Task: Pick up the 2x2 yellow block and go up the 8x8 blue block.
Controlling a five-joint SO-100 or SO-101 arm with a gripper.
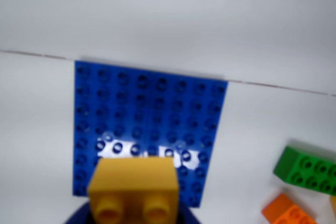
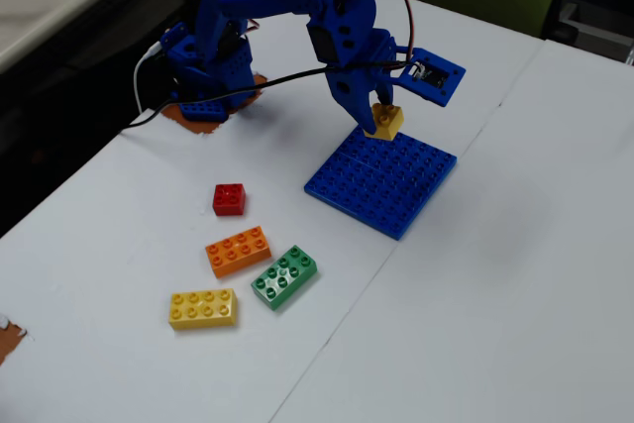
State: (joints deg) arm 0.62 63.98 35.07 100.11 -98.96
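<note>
The 2x2 yellow block point(image 2: 384, 122) hangs in the air, and my gripper point(image 2: 377, 116) is shut on it. It is held just above the back corner of the 8x8 blue block point(image 2: 386, 185), not touching it. In the wrist view the yellow block point(image 1: 135, 187) fills the bottom centre, its studs facing the camera, with the flat blue studded plate point(image 1: 152, 108) spread out beyond it. The gripper's own fingers are mostly hidden behind the block there.
On the white table to the left of the plate lie a small red brick point(image 2: 229, 198), an orange brick point(image 2: 238, 251), a green brick point(image 2: 284, 276) and a longer yellow brick point(image 2: 203, 308). The green brick point(image 1: 307, 170) and orange brick point(image 1: 289, 211) show at the wrist view's right edge.
</note>
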